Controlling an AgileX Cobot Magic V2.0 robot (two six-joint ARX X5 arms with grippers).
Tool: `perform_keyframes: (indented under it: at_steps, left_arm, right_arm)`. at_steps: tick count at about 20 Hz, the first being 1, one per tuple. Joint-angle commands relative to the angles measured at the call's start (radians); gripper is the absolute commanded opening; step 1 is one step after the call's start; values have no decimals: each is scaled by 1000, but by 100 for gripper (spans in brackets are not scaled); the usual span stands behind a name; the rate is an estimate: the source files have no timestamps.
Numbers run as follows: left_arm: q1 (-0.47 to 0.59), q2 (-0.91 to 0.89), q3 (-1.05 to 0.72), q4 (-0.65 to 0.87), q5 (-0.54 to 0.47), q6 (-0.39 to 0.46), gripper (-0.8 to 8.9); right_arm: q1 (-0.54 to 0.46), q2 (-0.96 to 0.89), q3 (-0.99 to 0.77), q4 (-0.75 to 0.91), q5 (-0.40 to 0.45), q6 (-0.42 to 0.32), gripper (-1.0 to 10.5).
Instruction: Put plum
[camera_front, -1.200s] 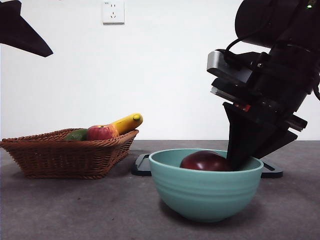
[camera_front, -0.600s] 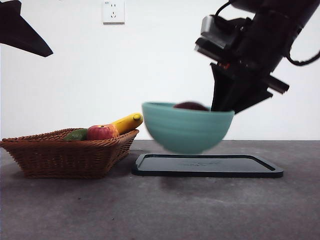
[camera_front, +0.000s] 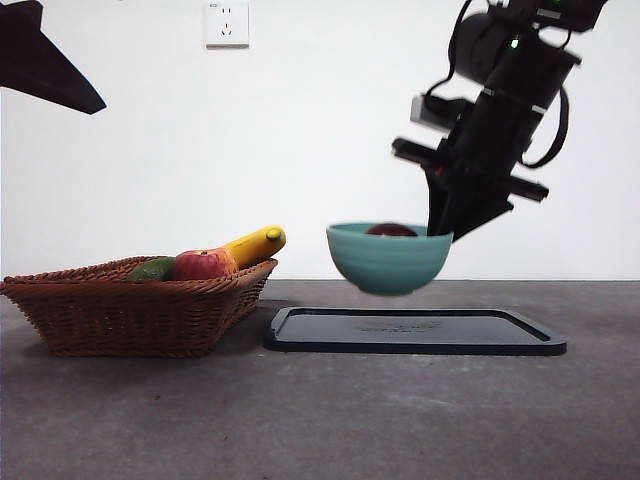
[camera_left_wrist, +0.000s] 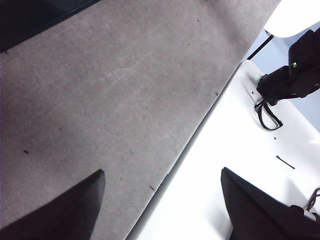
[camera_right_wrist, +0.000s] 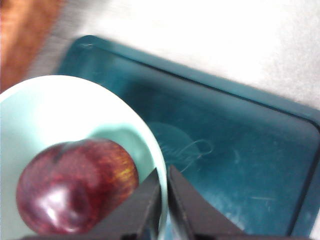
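Note:
The dark maroon plum (camera_right_wrist: 75, 187) lies inside a pale teal bowl (camera_front: 388, 258); only its top (camera_front: 391, 230) peeks over the rim in the front view. My right gripper (camera_right_wrist: 164, 200) is shut on the bowl's rim (camera_right_wrist: 156, 165), one jaw inside and one outside. It holds the bowl in the air just above the dark tray (camera_front: 415, 330). In the front view that arm (camera_front: 480, 140) comes down from the top right. My left gripper (camera_left_wrist: 162, 205) is open, empty and off to the side over the table edge.
A wicker basket (camera_front: 135, 305) at the left holds a red apple (camera_front: 200, 265), a banana (camera_front: 255, 243) and a green fruit (camera_front: 152, 269). The dark tray (camera_right_wrist: 240, 150) lies under the bowl. The waiting arm shows as a black tip (camera_front: 45, 60) at the top left.
The right gripper lifted the bowl with the plum off the near table, carried it back over the tray, and it now hangs close above the tray.

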Motion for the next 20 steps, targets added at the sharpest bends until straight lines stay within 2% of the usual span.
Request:
perform_keyframes:
  at_steps: [1, 9, 10, 12, 14, 16, 20]
  left_arm:
    - [-5, 4, 8, 3, 5, 5, 374]
    - [-5, 4, 8, 2, 5, 5, 374]
    - [-5, 4, 8, 1, 5, 5, 374]
    - [-5, 4, 8, 0, 5, 5, 374]
    - [-5, 4, 8, 0, 5, 5, 374]
    - [-5, 4, 8, 0, 5, 5, 374]
    - [-5, 4, 8, 4, 5, 5, 374]
  right_arm:
    - [-5, 68, 43, 19, 0, -12, 9]
    - [-13, 125, 43, 24, 5, -11, 10]
    - [-14, 125, 43, 19, 5, -11, 28]
    - [-14, 125, 43, 13, 5, -5, 180]
    - [-14, 122, 43, 16, 7, 5, 182]
    - [-22, 86, 45, 16, 50, 16, 196]
    - [-49, -117, 45, -52, 45, -13, 198]
